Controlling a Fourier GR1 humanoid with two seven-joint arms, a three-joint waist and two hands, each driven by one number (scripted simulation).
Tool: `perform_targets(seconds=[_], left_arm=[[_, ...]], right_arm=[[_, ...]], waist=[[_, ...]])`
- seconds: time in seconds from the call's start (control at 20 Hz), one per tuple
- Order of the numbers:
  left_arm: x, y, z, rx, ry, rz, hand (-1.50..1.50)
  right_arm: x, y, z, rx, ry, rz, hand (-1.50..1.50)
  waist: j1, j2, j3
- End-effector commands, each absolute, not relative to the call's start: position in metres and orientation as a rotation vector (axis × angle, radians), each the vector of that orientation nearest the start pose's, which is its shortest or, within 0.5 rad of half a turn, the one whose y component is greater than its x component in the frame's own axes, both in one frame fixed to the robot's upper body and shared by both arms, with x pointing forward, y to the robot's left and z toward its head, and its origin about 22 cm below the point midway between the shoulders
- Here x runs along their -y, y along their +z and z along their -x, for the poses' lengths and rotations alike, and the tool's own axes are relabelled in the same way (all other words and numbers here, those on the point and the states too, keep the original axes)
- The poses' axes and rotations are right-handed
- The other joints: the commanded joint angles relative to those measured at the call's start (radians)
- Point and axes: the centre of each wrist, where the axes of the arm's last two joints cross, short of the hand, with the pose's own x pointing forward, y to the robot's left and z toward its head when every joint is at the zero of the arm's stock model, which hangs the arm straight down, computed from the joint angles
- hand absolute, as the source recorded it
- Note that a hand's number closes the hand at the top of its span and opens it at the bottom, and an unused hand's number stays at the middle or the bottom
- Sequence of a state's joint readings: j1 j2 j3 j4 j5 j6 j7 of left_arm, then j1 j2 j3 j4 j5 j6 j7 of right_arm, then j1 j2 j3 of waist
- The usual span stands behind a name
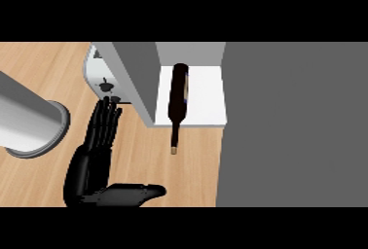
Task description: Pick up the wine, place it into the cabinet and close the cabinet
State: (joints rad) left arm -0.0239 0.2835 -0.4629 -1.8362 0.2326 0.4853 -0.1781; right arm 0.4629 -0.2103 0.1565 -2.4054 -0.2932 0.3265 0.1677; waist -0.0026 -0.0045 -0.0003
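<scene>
Nearest the viewer, low in the head view, the robot's left hand (pixel 90 165) lies over the wooden counter (pixel 43 63). Its fingers (pixel 104 119) are straight and held side by side, pointing away from the robot, while the thumb juts out to the right; the hand holds nothing. The fingertips reach up to the lower edge of a silver appliance, and whether they actually touch it cannot be told.

To the left of the hand, a large grey cylinder (pixel 25 121) lies tilted across the counter's left side, its round end facing the hand.

Further on, the wine bottle (pixel 178 99) lies on its side on the white cabinet shelf (pixel 208 92). Its dark body rests on the shelf and its thin neck sticks out over the shelf's front edge, above the counter, with the pale mouth pointing toward the robot.

A broad dark grey panel (pixel 295 121) fills the right side of the view. At the far left of the cabinet's side wall the silver appliance (pixel 101 78) with a small dark knob is partly visible.
</scene>
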Motion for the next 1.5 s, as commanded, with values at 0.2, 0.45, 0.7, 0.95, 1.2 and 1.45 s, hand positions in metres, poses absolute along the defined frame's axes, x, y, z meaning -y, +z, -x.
perform_targets(seconds=[0.2, 0.45, 0.7, 0.95, 1.2, 1.45], left_arm=[[-0.225, 0.063, -0.184, 1.865, -0.071, 0.236, 1.50], [-0.248, 0.049, -0.180, 1.875, -0.069, 0.222, 1.50], [-0.270, 0.065, -0.174, 1.877, -0.062, 0.233, 1.50], [-0.284, 0.070, -0.166, 1.895, -0.075, 0.215, 1.50], [-0.288, 0.057, -0.169, 1.884, -0.076, 0.226, 1.50], [-0.310, 0.053, -0.169, 1.881, -0.091, 0.229, 1.50]], right_arm=[[0.240, 0.147, -0.104, 1.682, 0.655, -0.446, 1.50], [0.248, 0.154, -0.100, 1.719, 0.637, -0.431, 1.50], [0.243, 0.162, -0.091, 1.771, 0.641, -0.486, 1.50], [0.232, 0.157, -0.097, 1.684, 0.647, -0.690, 1.50], [0.217, 0.152, -0.115, 1.662, 0.711, -0.765, 1.50], [0.191, 0.165, -0.123, 1.707, 0.755, -0.842, 1.50]], waist=[[0.009, 0.001, -0.001], [0.001, 0.003, 0.000], [0.000, 0.002, 0.000], [0.015, 0.004, -0.001], [0.014, 0.006, -0.001], [0.021, 0.006, -0.001]])
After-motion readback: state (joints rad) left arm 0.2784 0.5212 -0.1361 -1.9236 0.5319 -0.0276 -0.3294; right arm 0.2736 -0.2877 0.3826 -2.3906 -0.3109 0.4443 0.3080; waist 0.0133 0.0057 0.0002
